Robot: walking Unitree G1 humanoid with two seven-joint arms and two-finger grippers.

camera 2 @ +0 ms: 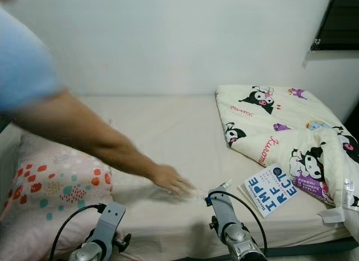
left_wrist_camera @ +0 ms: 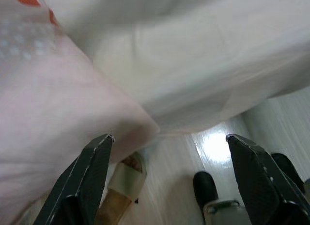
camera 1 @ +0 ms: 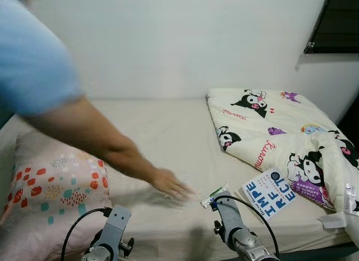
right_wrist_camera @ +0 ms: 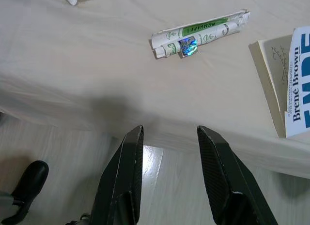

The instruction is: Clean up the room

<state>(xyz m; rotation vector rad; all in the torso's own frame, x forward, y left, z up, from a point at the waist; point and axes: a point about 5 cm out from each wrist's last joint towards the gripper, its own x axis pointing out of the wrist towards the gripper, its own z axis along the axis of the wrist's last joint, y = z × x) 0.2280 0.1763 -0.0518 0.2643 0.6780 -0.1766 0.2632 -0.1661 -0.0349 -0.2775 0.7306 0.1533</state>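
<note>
A bed (camera 1: 168,126) with a cream sheet, seen from its near edge. A small rolled green-and-white tube (right_wrist_camera: 199,33) lies on the sheet close to that edge. In the head views it sits at about 11 o'clock from the right end effector (right_wrist_camera: 169,133) and near it, with its long axis running from 8 o'clock up to 2 o'clock. In the right wrist view the tube lies crosswise, ahead of the fingertips.

The right end effector hangs just off the bed edge, over the floor. Its two black fingers are a moderate gap apart, holding and touching nothing. The right arm is plainly the nearer one to the tube.

A blue-and-white book (camera 1: 271,193) lies just beyond the tube at 3 o'clock. A cartoon-print quilt (camera 1: 280,132) is bunched at 2 o'clock.

A person's hand (camera 1: 171,185), blurred, reaches onto the sheet just at 9 o'clock of the tube.

The left end effector (left_wrist_camera: 169,138) hangs by a pink pillow (camera 1: 53,188) at the bed's corner, fingers wide apart and empty.
</note>
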